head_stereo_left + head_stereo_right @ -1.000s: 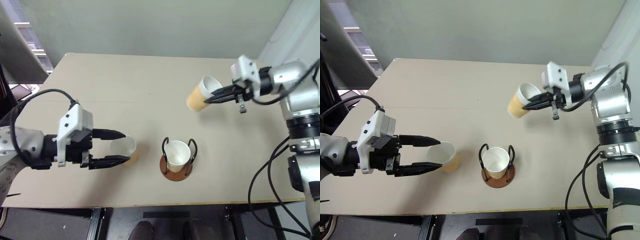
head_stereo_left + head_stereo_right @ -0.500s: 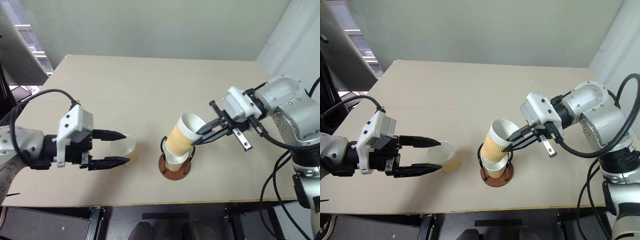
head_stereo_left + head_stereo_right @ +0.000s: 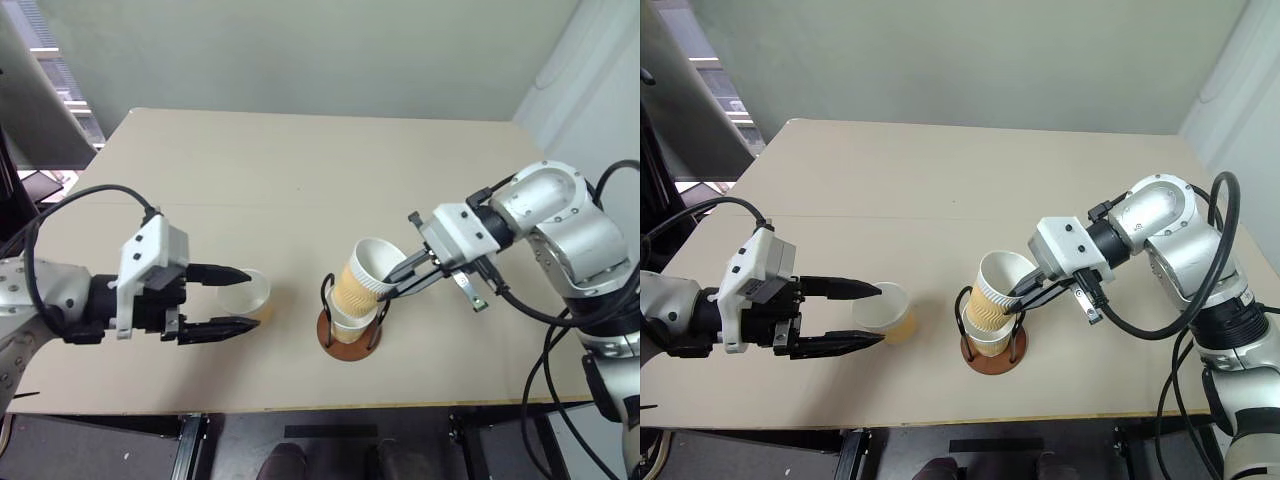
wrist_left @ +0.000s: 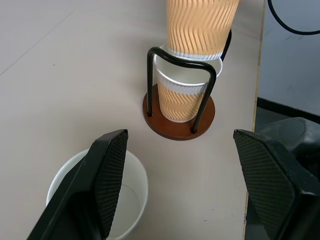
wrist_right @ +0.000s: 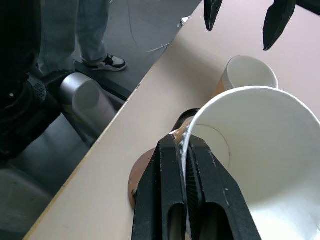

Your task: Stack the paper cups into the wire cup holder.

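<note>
The wire cup holder [image 3: 349, 340] stands near the table's front edge with one paper cup [image 4: 178, 95] upright inside it. My right gripper [image 3: 386, 290] is shut on the rim of a second paper cup [image 3: 362, 275]. That cup is tilted, and its bottom rests in the mouth of the cup in the holder. A third paper cup [image 3: 247, 296] stands on the table left of the holder. My left gripper [image 3: 246, 298] is open, its two fingers [image 4: 108, 172] above that cup's rim, one over the cup and the other off to its side.
The beige table [image 3: 300, 170] stretches bare behind the holder to its far edge. Its front edge [image 3: 320, 408] runs just below the holder. Past the table edge in the right wrist view, a person's legs [image 5: 92, 30] stand on the floor.
My right gripper carried its cup from the far right of the table down and left to the holder, then lowered it into the cup there. The left gripper stayed put.
</note>
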You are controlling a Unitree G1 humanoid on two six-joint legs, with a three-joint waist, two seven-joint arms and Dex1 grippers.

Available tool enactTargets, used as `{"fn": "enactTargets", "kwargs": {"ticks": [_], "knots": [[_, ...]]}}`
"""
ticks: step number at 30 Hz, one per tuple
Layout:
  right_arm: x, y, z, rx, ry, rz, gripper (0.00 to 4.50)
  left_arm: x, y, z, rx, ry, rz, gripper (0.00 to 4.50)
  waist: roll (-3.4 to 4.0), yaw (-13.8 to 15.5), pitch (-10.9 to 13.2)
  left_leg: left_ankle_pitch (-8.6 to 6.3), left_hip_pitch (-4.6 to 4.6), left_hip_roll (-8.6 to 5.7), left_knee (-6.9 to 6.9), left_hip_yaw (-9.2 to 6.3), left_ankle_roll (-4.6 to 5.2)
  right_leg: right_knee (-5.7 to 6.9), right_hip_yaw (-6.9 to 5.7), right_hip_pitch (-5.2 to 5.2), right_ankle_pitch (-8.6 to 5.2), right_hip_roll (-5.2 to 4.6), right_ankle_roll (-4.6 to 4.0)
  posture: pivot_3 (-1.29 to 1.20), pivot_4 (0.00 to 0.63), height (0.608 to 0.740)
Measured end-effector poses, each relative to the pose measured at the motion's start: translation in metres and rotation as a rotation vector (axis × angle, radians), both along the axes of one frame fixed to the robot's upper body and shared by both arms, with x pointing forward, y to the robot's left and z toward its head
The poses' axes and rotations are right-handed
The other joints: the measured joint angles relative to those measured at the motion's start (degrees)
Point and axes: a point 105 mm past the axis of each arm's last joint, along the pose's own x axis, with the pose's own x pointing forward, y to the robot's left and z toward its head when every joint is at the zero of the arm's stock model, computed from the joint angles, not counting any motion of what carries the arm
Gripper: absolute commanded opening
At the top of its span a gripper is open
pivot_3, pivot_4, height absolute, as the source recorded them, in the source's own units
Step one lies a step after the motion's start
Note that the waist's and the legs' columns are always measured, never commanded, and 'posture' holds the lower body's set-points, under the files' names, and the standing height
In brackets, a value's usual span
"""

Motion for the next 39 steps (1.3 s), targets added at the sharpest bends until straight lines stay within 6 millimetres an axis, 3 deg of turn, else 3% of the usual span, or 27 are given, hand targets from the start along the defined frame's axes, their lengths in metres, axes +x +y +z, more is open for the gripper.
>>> {"fn": "enactTargets", "kwargs": {"ticks": [6,12,15,18,22,24,28,34,39], "knots": [[0.001,0.000,-0.001,-0.006,-0.010,-0.008,2.25,0.000,0.000,0.000,0.001,-0.002,-0.002,3.62,0.00,0.00,0.00,-0.01,0.00,0.03,0.00,0.00,-0.01,0.00,0.00,0.00,0.00,0.03,0.00,0.00,0.150,0.740],[0.004,-0.001,-0.001,-0.005,-0.013,-0.029,4.40,0.000,0.000,0.002,0.009,-0.011,-0.010,3.62,0.00,0.00,0.00,-0.01,0.00,0.03,0.00,-0.01,-0.02,0.00,0.00,0.00,0.00,0.03,0.00,0.00,0.150,0.740],[0.012,-0.007,0.003,0.029,0.021,-0.096,4.45,-0.001,0.000,0.003,0.014,-0.009,-0.021,3.62,0.00,0.07,0.00,-0.01,-0.01,0.03,0.01,-0.02,-0.02,-0.01,0.01,0.00,0.00,0.03,0.00,0.00,0.150,0.740],[0.020,-0.022,0.023,0.161,0.105,-0.195,4.45,0.000,0.004,0.003,0.027,-0.003,-0.013,3.62,0.00,0.31,0.00,-0.02,-0.03,0.02,0.00,-0.03,-0.03,-0.04,0.02,-0.01,0.00,0.04,-0.01,0.00,0.150,0.740],[0.018,-0.067,0.053,0.439,0.289,-0.317,4.45,0.006,0.017,0.001,0.093,-0.007,0.041,3.62,-0.03,1.00,-0.01,0.00,-0.04,0.01,-0.05,-0.06,-0.06,-0.16,0.04,0.04,-0.04,0.08,-0.07,0.00,0.150,0.740],[0.014,-0.085,0.057,0.515,0.340,-0.378,4.45,0.008,0.022,-0.002,0.120,-0.008,0.059,3.62,-0.02,1.13,0.00,0.00,-0.04,0.01,-0.07,-0.03,-0.07,-0.18,0.06,0.03,-0.04,0.08,-0.07,0.00,0.150,0.740],[-0.001,-0.104,0.050,0.551,0.365,-0.490,4.45,0.010,0.023,-0.017,0.218,0.015,0.033,3.62,0.00,1.05,0.01,-0.02,0.03,0.05,-0.05,-0.02,-0.12,-0.09,0.06,0.05,-0.04,0.12,-0.07,0.00,0.150,0.740],[-0.020,-0.108,0.063,0.623,0.321,-0.519,4.45,0.023,0.032,-0.033,0.326,0.024,0.026,3.62,-0.01,0.21,0.00,-0.04,0.11,0.04,0.02,0.00,-0.07,0.07,0.08,0.07,-0.10,0.15,-0.18,0.00,0.150,0.740],[-0.023,-0.104,0.060,0.629,0.328,-0.540,4.45,0.033,0.030,-0.039,0.368,0.014,-0.003,3.62,-0.01,-0.04,0.00,-0.09,0.05,0.03,0.02,-0.03,0.00,0.05,0.08,-0.01,-0.10,0.13,-0.17,0.00,0.150,0.740]]}}
